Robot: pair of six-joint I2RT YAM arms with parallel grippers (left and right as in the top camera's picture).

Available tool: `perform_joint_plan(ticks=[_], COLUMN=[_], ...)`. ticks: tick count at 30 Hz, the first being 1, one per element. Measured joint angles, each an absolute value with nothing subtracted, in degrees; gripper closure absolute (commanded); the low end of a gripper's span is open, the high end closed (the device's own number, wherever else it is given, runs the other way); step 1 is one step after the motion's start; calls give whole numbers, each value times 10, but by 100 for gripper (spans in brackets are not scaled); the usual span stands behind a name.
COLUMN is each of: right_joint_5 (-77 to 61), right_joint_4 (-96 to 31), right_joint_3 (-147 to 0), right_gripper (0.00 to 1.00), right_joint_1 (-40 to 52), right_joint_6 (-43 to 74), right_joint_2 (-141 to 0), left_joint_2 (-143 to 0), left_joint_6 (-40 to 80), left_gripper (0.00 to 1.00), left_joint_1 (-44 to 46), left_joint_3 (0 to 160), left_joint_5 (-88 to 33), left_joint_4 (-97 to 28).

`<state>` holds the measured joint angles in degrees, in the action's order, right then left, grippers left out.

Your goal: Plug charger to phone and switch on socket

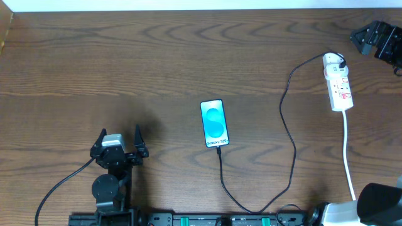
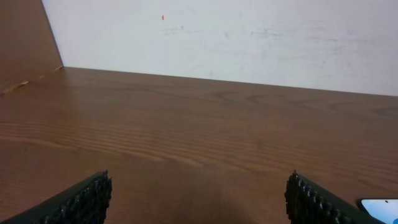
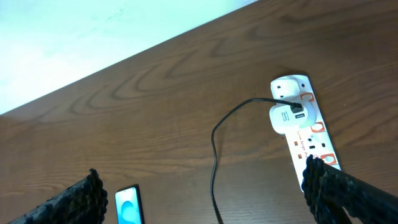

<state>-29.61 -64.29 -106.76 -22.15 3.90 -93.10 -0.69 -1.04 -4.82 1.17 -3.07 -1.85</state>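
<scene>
The phone (image 1: 214, 123) lies flat at the table's middle, blue screen up. The charger (image 1: 291, 144), a thin black cable, meets the phone's near end, loops along the front edge and runs up to the far end of the white socket (image 1: 339, 85) at the right. My left gripper (image 1: 119, 145) is open and empty, left of the phone near the front. My right gripper (image 1: 370, 39) is open and empty at the far right, beyond the socket. The right wrist view shows the right gripper (image 3: 202, 174), socket (image 3: 305, 130), cable (image 3: 214, 155) and phone (image 3: 129, 206).
A white cord (image 1: 347, 150) runs from the socket toward the front right. A white adapter (image 3: 283, 118) sits in the socket with the cable in it. The left wrist view shows my left gripper (image 2: 199, 180), bare wood, a white wall and the phone's corner (image 2: 379, 206).
</scene>
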Motion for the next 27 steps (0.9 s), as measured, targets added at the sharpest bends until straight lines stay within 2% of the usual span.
perform_joint_plan(ticks=[16, 23, 27], right_joint_5=[-293, -219, -154], right_joint_4=[-643, -634, -555], right_joint_3=[-1068, -1063, -1020], right_gripper=[1, 1, 1], right_joint_1=[-222, -217, -179], right_joint_6=[39, 39, 41], right_joint_2=[-931, -927, -899], left_joint_2=[-7, -7, -7], left_joint_6=[-10, -10, -10], left_gripper=[11, 11, 11], left_joint_1=[-48, -48, -48], left_joint_3=[12, 12, 12], left_joint_5=[-31, -30, -30], left_joint_4=[-18, -18, -18])
